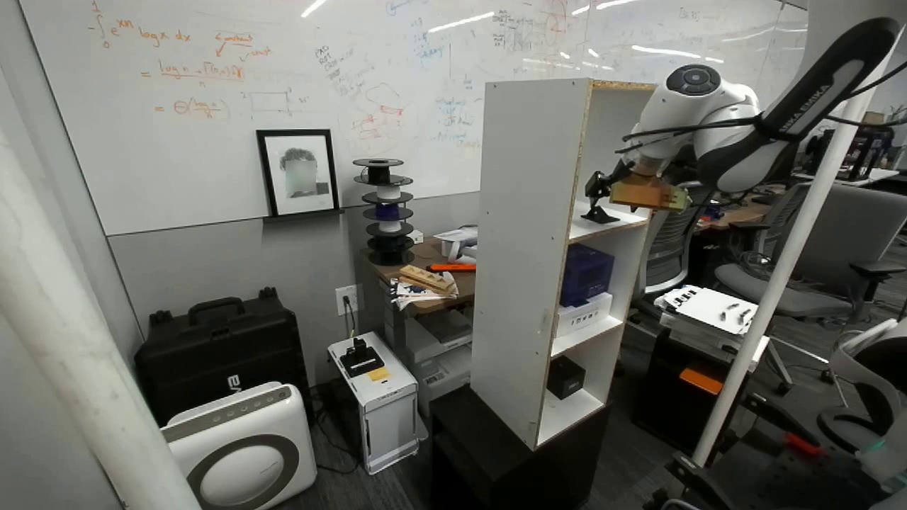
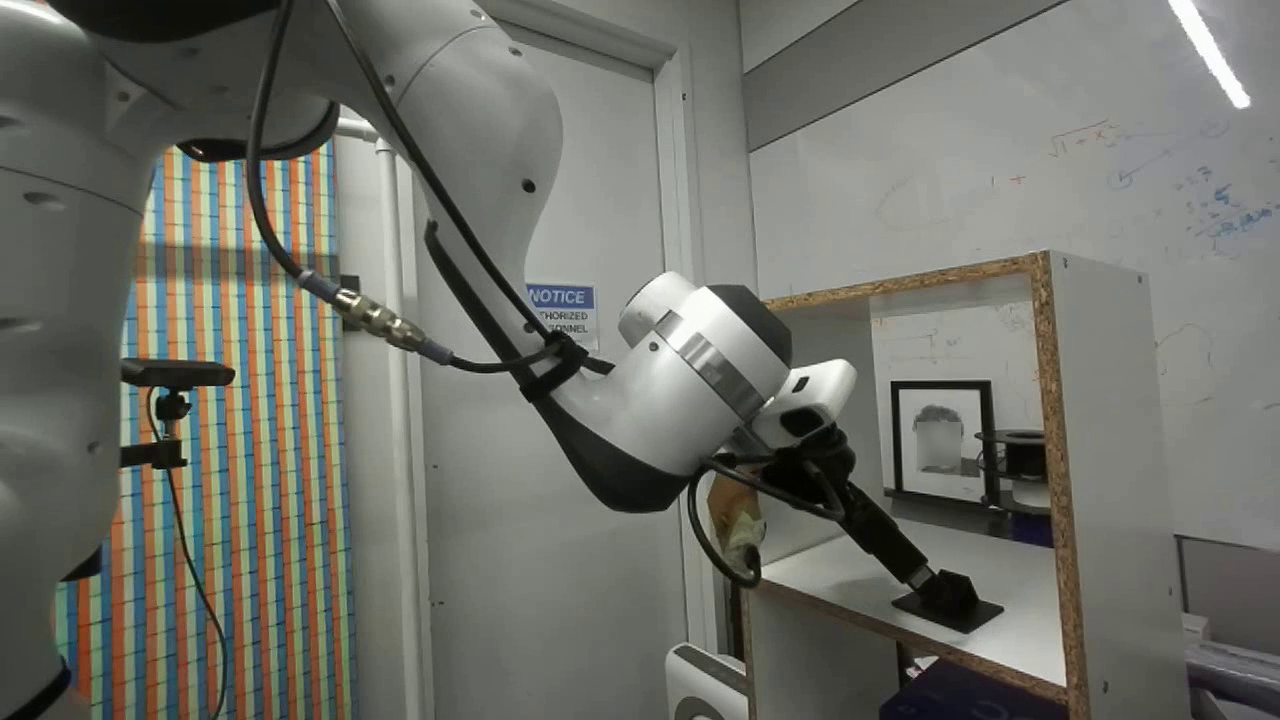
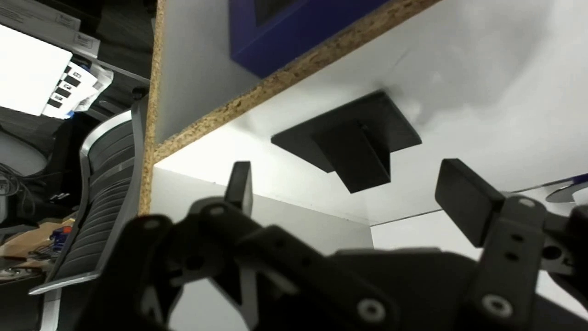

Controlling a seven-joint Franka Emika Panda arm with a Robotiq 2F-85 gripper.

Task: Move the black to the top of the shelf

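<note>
The black, square-based, plastic-looking block (image 3: 349, 149), near an edge of the white chipboard shelf (image 1: 526, 248), seems light, rigid, best pinched by its raised wedge, the black gripper (image 3: 352, 195) spread wide.

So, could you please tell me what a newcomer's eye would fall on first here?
Probably the arm first, its open pincer near a black piece in the top compartment of the shelf. Next might come the striped panel, colourful at the left of an exterior view. Then comes the portrait against the whiteboard, beside the stacked spools.
</note>
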